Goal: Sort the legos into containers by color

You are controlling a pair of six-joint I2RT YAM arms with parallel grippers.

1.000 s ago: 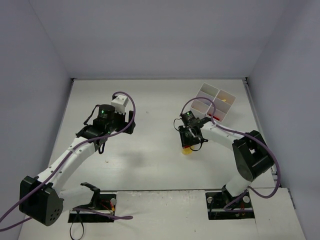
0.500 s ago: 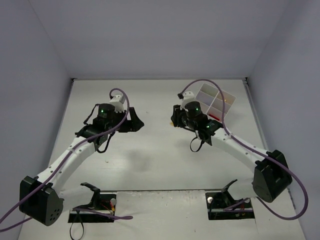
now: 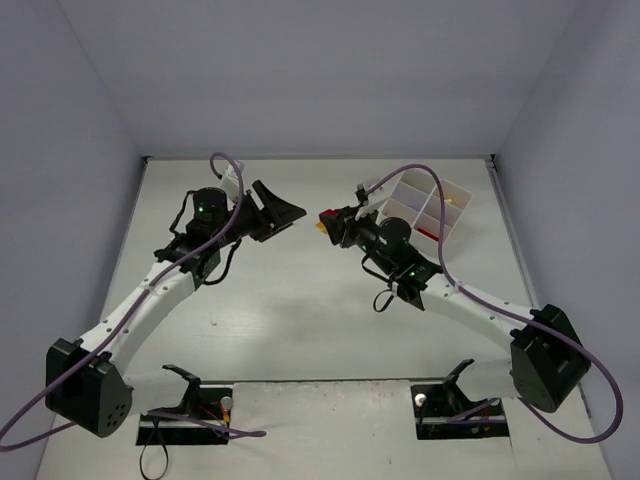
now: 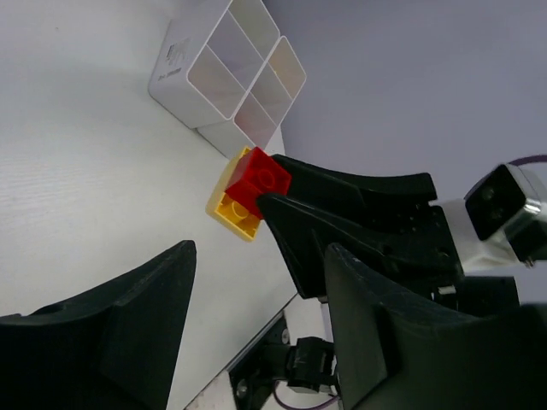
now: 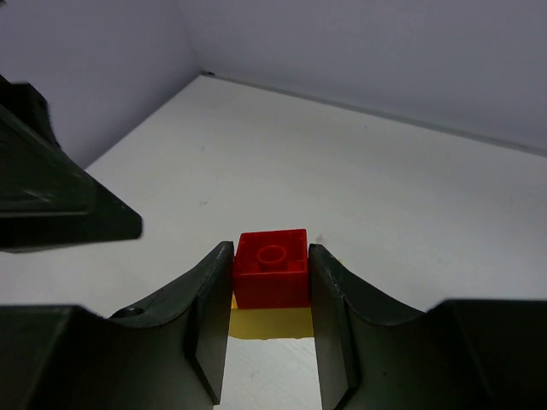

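Note:
A red lego (image 5: 272, 267) stuck on a yellow lego (image 5: 272, 320) is held above the table, with my right gripper (image 5: 269, 253) shut on the red one's sides. From above the pair (image 3: 325, 219) hangs mid-table between the two arms. My left gripper (image 3: 297, 215) points at it from the left, open and holding nothing. In the left wrist view the red lego (image 4: 259, 179) and yellow lego (image 4: 231, 210) sit just beyond my open left gripper (image 4: 261, 252). The white compartment tray (image 3: 412, 177) stands at the far right.
The tray (image 4: 184, 77) shows open compartments in the left wrist view. From above, a yellow piece (image 3: 450, 199) and a red piece (image 3: 428, 234) lie in two of its compartments. Grey walls close in the table on three sides.
My right arm lifted the red and yellow pair off the table and carried it left and further back. My left gripper swung right to face it, and its jaws narrowed somewhat.

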